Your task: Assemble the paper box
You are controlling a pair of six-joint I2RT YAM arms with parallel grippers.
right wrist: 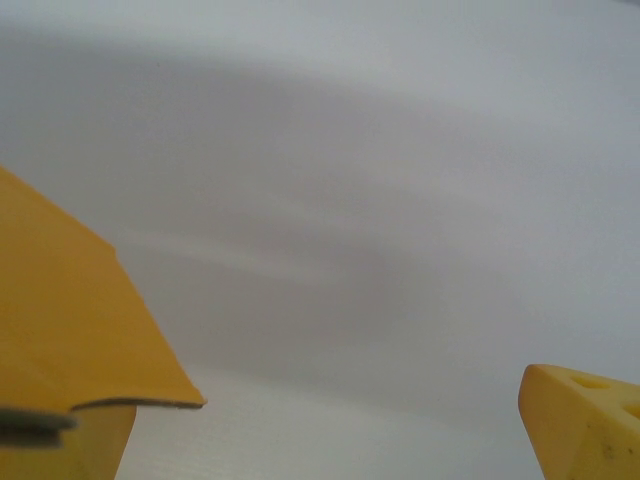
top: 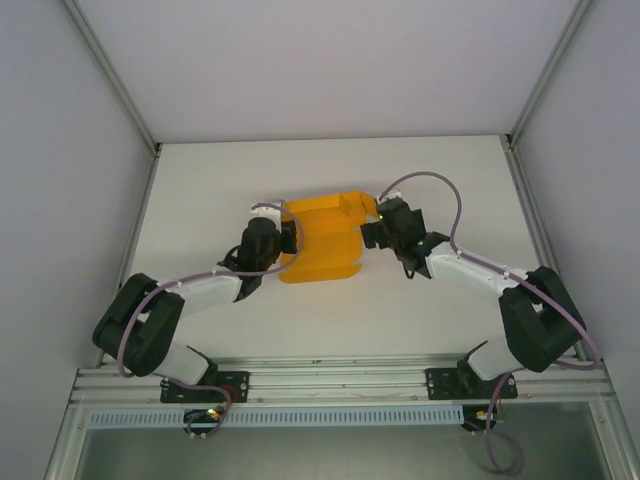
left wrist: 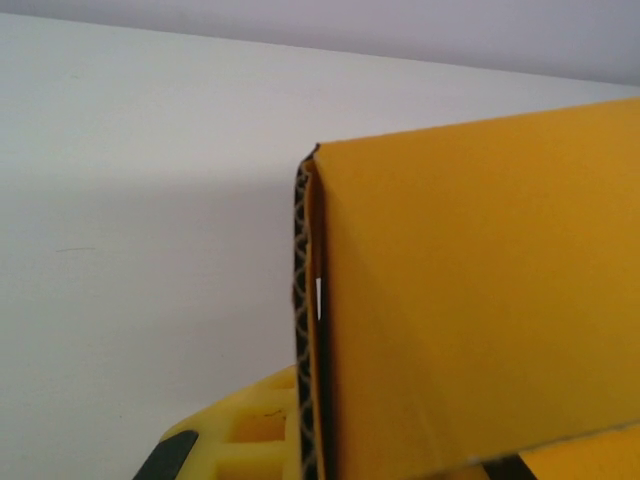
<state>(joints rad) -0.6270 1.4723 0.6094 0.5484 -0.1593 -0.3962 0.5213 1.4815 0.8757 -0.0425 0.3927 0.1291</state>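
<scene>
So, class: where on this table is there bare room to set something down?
Free: the far strip of table between paper box and back wall; the near strip between box and mounting rail. Crowded: the middle, where left arm and right arm flank the box.

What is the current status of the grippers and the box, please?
Left gripper shut on the box, left edge. Right gripper open at its right side, flap beside one finger. Box part-folded. No obstacle seen.
</scene>
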